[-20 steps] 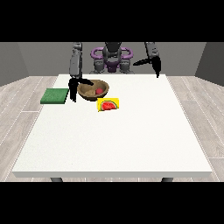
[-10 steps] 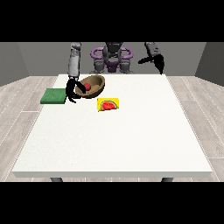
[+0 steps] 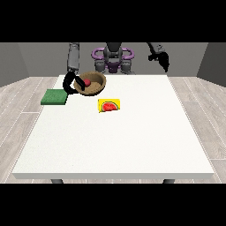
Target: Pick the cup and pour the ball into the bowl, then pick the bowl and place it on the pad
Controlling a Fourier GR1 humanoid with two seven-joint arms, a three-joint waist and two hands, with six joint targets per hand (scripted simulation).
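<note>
Now | hand at the view's left [image 3: 69, 82] | curled round bowl [image 3: 94, 84] rim, tilted

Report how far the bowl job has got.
Done, by the look of it: the red ball already lies in the brown bowl; no cup shows. In hand: the hand at the view's left holds the bowl by its rim, tilted and apparently lifted off the white table. Left: setting the bowl on the green pad, which lies bare beside it. The hand at the view's right hangs idle.
</note>
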